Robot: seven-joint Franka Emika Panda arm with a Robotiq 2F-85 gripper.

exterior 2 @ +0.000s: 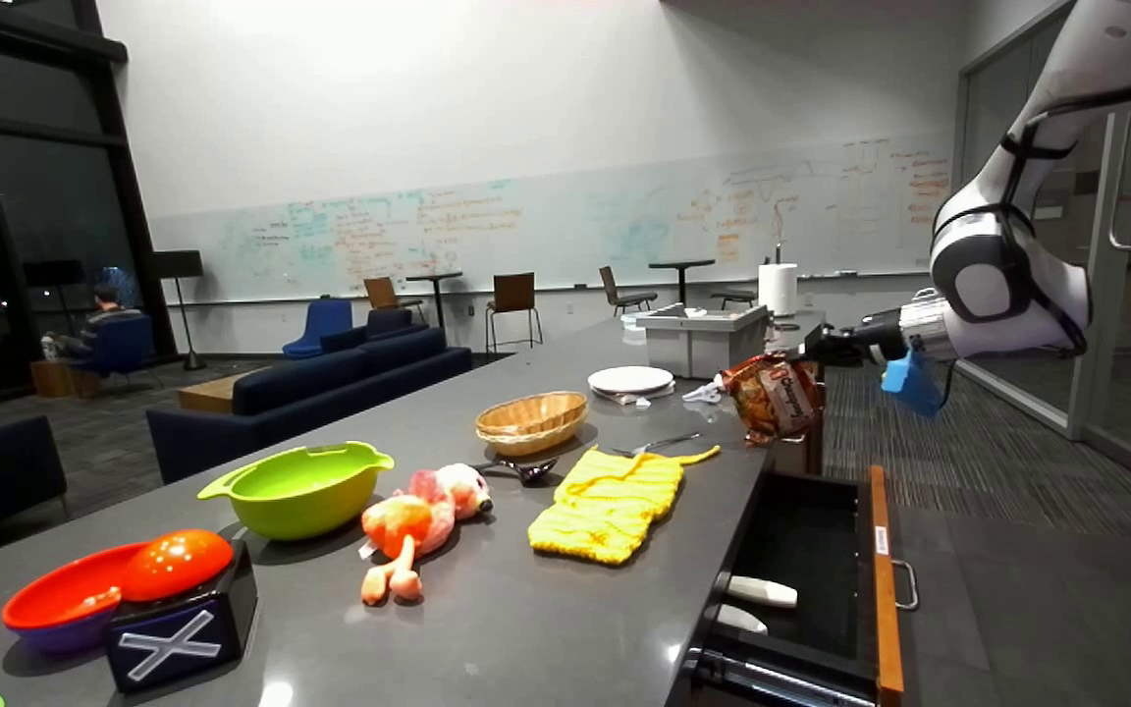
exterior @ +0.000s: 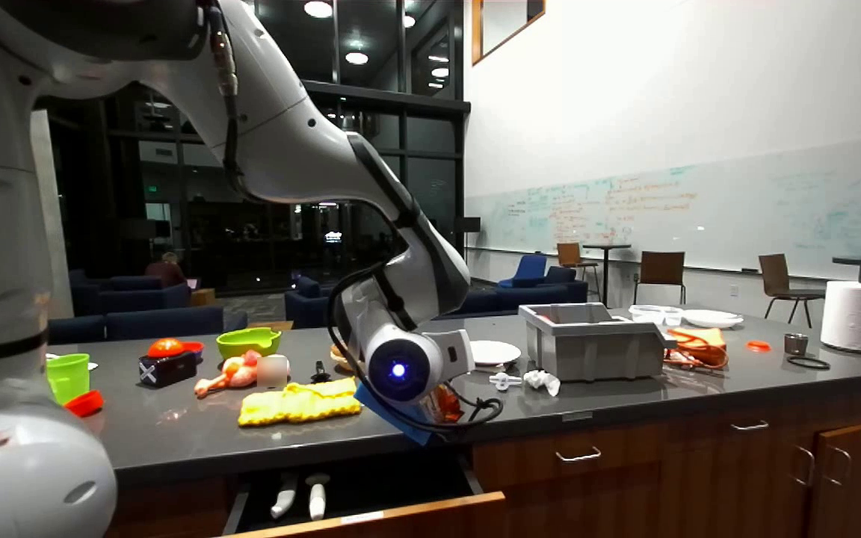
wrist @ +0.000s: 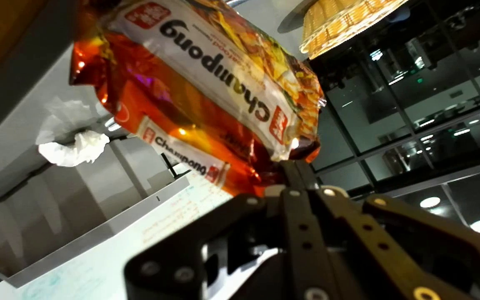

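While clamping Champong packet [wrist: 206,96] by one end in gripper [wrist: 297,171], likely gains firmer bite than mid-bulge; leaves bulk near counter [exterior 2: 487,638].

You've got free air over the yellow cloth [exterior 2: 613,506], but the gray bin [exterior 2: 698,349] kinda blocks you past the packet [exterior 2: 772,398], and the drawer [exterior 2: 887,609] juts out below.

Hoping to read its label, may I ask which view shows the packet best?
The wrist view: the packet is close, its Champong lettering large, though inverted. In an exterior view it hangs smaller from the gripper; in an exterior view the arm mostly hides it.
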